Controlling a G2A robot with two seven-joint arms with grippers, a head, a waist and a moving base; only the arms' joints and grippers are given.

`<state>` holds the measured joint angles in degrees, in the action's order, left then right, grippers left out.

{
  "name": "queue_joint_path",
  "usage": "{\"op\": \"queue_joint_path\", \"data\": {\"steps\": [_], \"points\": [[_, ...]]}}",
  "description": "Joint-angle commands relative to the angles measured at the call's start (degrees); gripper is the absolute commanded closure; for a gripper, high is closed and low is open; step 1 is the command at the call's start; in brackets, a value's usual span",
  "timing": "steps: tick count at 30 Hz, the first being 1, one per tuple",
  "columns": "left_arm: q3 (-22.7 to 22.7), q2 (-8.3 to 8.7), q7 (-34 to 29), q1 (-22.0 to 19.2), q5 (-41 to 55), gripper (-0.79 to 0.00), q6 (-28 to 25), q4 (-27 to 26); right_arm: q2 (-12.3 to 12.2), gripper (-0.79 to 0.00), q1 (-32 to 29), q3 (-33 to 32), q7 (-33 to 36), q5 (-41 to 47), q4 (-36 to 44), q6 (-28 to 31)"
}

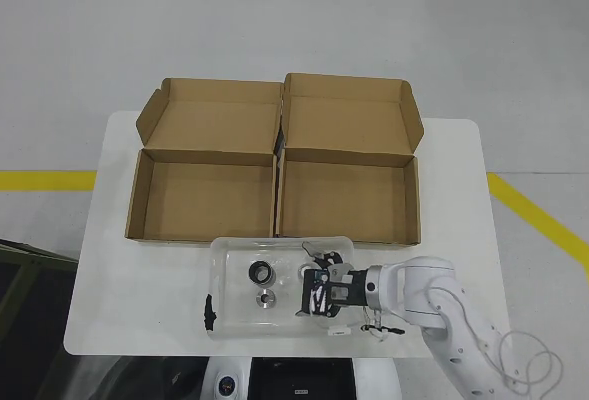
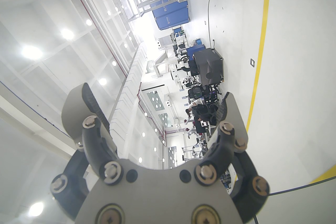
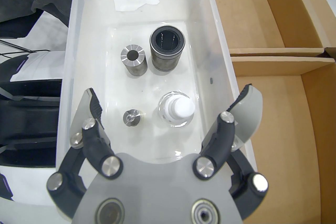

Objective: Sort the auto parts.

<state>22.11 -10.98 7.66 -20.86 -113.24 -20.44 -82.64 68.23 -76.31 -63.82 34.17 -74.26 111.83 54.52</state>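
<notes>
- Right gripper: jaws spread wide, holding nothing; positioned over clear bin.
- Bin contents, all upright: bearing; steel bush; small steel part; white-capped part.
- Left gripper: jaws apart, empty.
- Cardboard boxes: just beyond bin.

**Bin in front, two boxes behind**

On the tabletop, a left cardboard box and a right cardboard box stand side by side, touching. Just in front of them, nearer the robot, lies a plastic bin, set across the seam where the two boxes meet. In the bin's left half a linear bearing stands upright behind a metal sleeve, the two just beside each other. In the bin's right half, beneath the right claw, a stepped plastic part sits behind a small metal plug.
</notes>
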Motion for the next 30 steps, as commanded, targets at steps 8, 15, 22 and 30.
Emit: {"op": "queue_joint_path", "data": {"steps": [8,15,22,30], "points": [[0.0,0.00,0.0,0.0,0.0,-0.785,0.0,0.0,-0.4,-0.760,1.7,1.3,3.2,2.4,-1.8,-2.1],[0.0,0.00,0.0,0.0,0.0,-0.785,0.0,0.0,-0.6,-0.637,3.0,2.4,4.6,3.7,-3.0,-3.2],[0.0,0.00,0.0,0.0,0.0,-0.785,0.0,0.0,-0.8,-0.391,4.1,3.1,5.0,4.4,-4.2,-4.6],[0.0,0.00,0.0,0.0,0.0,-0.785,0.0,0.0,-1.2,-0.123,5.2,4.1,5.0,5.3,-5.1,-4.6]]}}
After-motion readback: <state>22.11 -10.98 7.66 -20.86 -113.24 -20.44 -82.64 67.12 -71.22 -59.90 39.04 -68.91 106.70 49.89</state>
